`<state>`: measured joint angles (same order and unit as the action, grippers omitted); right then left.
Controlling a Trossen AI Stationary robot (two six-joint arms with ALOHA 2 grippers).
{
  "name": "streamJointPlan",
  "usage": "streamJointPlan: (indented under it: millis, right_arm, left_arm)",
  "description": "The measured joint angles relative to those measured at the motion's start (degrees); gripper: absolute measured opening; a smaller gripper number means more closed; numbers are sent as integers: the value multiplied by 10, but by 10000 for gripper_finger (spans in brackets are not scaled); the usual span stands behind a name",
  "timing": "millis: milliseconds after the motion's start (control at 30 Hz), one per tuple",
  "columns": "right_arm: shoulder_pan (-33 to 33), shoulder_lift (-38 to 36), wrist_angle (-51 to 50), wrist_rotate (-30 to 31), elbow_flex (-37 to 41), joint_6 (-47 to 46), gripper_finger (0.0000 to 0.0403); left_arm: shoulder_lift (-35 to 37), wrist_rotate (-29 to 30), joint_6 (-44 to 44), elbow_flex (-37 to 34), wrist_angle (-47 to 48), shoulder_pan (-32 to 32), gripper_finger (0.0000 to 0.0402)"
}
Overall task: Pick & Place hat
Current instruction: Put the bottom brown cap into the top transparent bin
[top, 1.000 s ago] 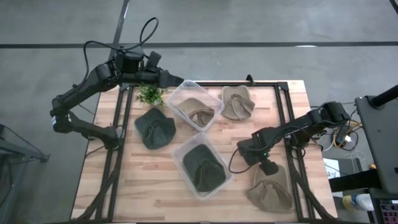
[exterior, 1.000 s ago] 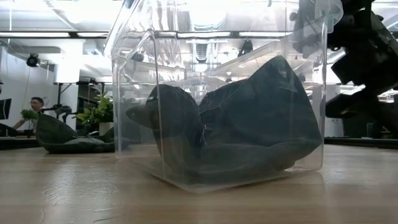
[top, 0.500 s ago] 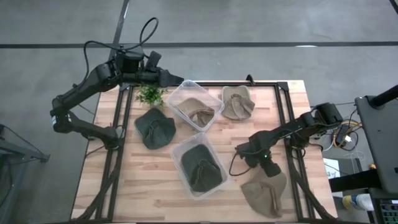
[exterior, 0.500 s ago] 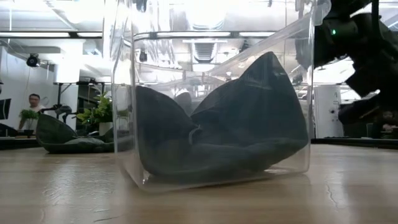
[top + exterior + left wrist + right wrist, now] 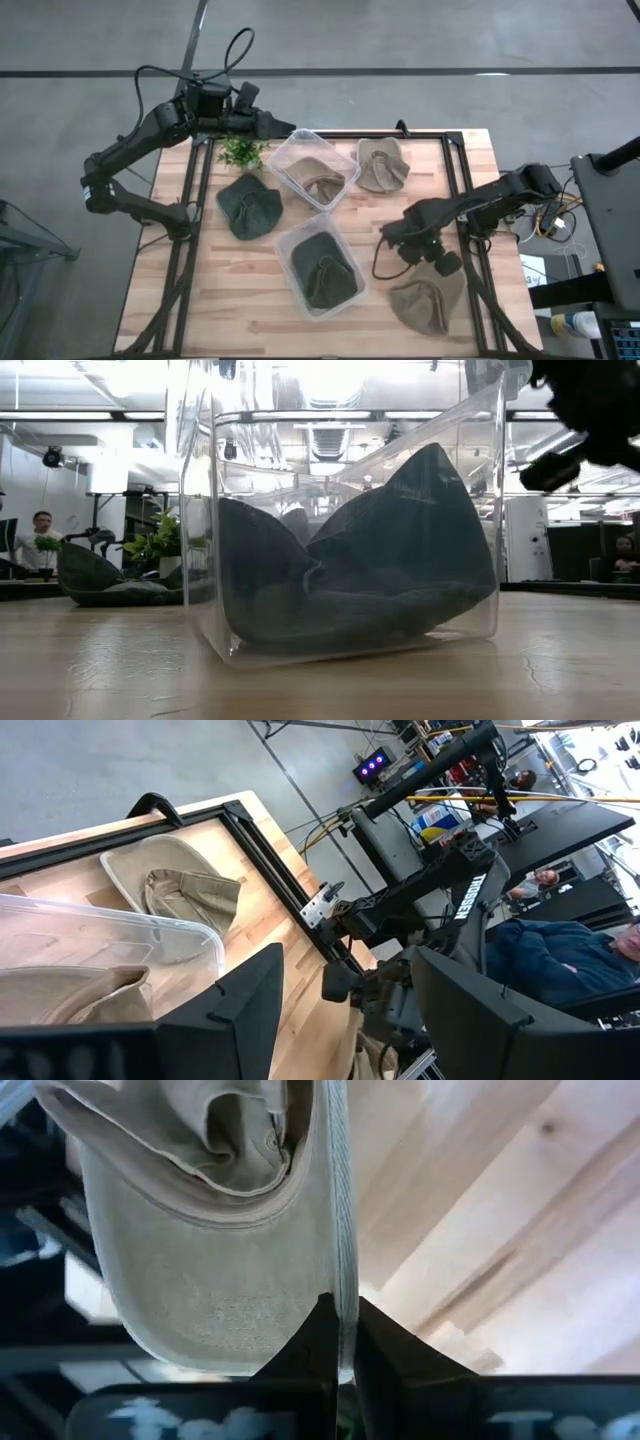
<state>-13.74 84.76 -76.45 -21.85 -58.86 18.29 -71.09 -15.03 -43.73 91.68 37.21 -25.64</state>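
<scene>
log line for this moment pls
right gripper: shut on brim of tan cloth hat | left gripper: open, waiting by clear plastic bin

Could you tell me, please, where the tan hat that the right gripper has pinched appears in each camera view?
High view: tan hat at the table's near right corner, under the right gripper.
Low view: not in it.
Left wrist view: only a scrap of tan cloth far off, below the right arm; cannot tell if it is this hat.
Right wrist view: hat fills the middle, its edge between the shut fingers.
Shared landmark: wooden table.
</scene>
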Motion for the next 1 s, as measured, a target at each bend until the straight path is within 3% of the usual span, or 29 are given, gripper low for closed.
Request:
streamJointPlan:
  millis: [300,400,633,1000]
  right_arm:
    - [0,-3,-134,16,-145,90,9]
    - [0,-5,-135,29,-197,96,9]
    - [1,-10,-135,74,-296,90,9]
    - [2,-14,-136,100,-348,40,9]
  left_arm:
    - [0,-6,-30,-1,0,1,213]
    - [0,-12,-32,-1,0,4,213]
    - [-15,-126,-68,-1,-21,23,213]
    - [-48,-219,-131,-1,-27,77,213]
